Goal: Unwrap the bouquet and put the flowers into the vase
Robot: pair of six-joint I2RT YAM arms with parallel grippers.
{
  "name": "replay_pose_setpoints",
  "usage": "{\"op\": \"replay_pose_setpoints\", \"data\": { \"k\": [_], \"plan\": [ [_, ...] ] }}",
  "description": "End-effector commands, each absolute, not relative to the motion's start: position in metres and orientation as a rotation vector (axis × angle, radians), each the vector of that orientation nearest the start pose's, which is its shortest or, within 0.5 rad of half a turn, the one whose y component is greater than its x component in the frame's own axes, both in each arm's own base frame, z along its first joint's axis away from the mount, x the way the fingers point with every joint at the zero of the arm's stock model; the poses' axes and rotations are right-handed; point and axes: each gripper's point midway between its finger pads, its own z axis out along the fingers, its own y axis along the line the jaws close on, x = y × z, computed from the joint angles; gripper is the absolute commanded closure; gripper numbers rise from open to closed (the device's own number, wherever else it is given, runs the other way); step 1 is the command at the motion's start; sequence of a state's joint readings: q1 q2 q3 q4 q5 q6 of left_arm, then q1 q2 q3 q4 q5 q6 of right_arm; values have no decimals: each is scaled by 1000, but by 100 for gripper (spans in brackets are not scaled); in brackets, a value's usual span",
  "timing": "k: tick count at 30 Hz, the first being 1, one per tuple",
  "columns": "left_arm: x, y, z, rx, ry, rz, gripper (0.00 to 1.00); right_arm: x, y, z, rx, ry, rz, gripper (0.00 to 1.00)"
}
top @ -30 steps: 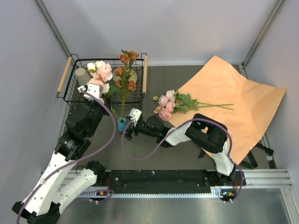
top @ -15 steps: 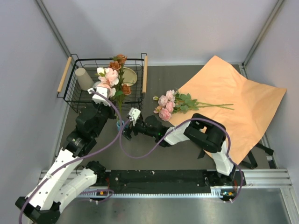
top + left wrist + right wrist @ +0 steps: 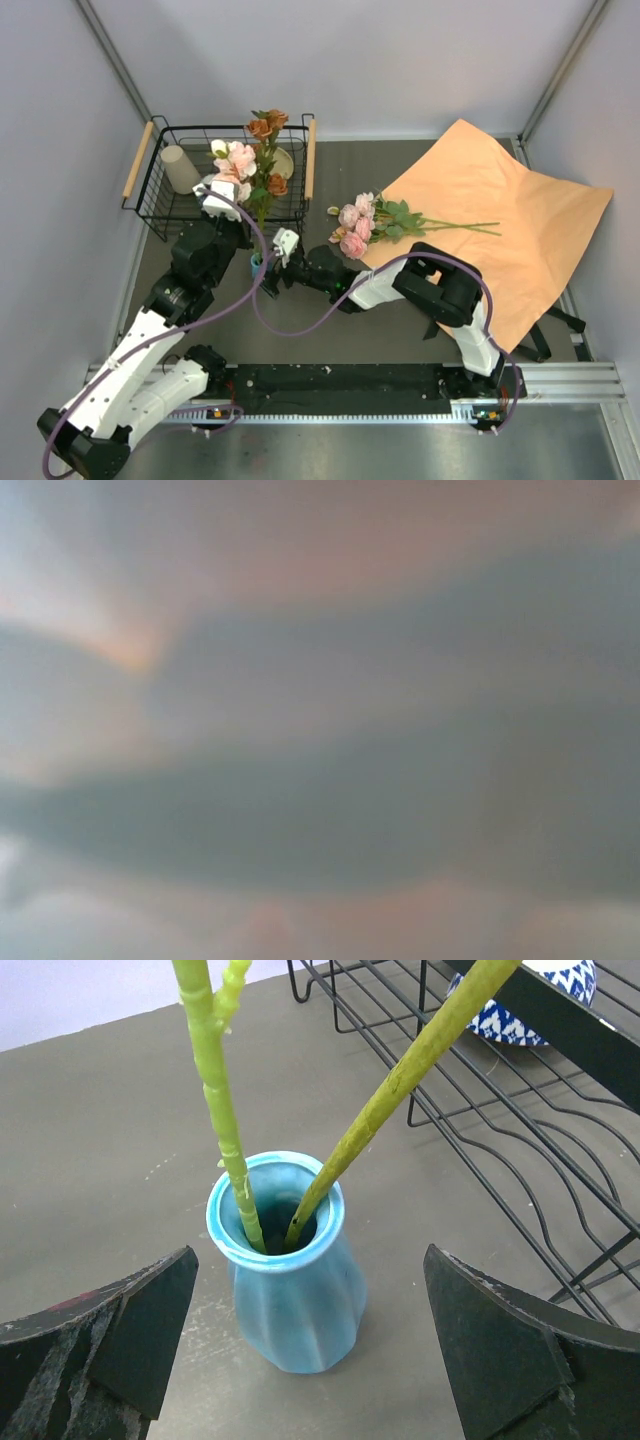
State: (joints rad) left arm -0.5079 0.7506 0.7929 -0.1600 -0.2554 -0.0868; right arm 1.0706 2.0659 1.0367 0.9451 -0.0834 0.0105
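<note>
- Teal-blue and ribbed, the vase (image 3: pixel 290 1290) stands upright on the dark table (image 3: pixel 330 330), just in front of the wire basket (image 3: pixel 165 215).
- You have two green stems (image 3: pixel 218 1100) going down into its narrow neck. One rises nearly straight and the other leans toward the basket.
- Above them, the flowers (image 3: pixel 250 165) spread their pink, cream and rust-orange heads over the basket.
- Your left gripper (image 3: pixel 240 222) is closed on one of those stems, between the vase and the blooms. Its wrist camera gives you only blur.
- Your right gripper (image 3: pixel 310 1260) is low over the table with its jaws wide apart, one finger on each side of the vase, and neither finger touches it.
- A second bunch (image 3: pixel 360 225) lies flat, its pink heads over the table and its stems resting on the paper (image 3: pixel 500 220).
- The paper is spread open, orange-tan side up, at your far right.
- The basket holds a beige cup (image 3: pixel 180 168) and a blue-and-white bowl (image 3: pixel 530 1000).
</note>
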Motion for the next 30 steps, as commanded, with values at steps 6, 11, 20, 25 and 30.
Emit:
{"op": "replay_pose_setpoints", "data": {
  "k": [6,11,20,25,30],
  "plan": [
    [295,-107,289,87,1720,-197,93,266,519,115,-900,1442,890,2],
    [295,-105,286,89,1732,-182,79,270,521,114,-897,1445,891,2],
    [291,-107,288,105,1728,-201,46,272,520,109,-900,1454,895,2],
    [289,-106,289,114,1729,-200,34,272,521,110,-900,1453,898,2],
    [286,-104,288,113,1731,-196,28,273,521,109,-899,1455,896,2]
  ]
}}
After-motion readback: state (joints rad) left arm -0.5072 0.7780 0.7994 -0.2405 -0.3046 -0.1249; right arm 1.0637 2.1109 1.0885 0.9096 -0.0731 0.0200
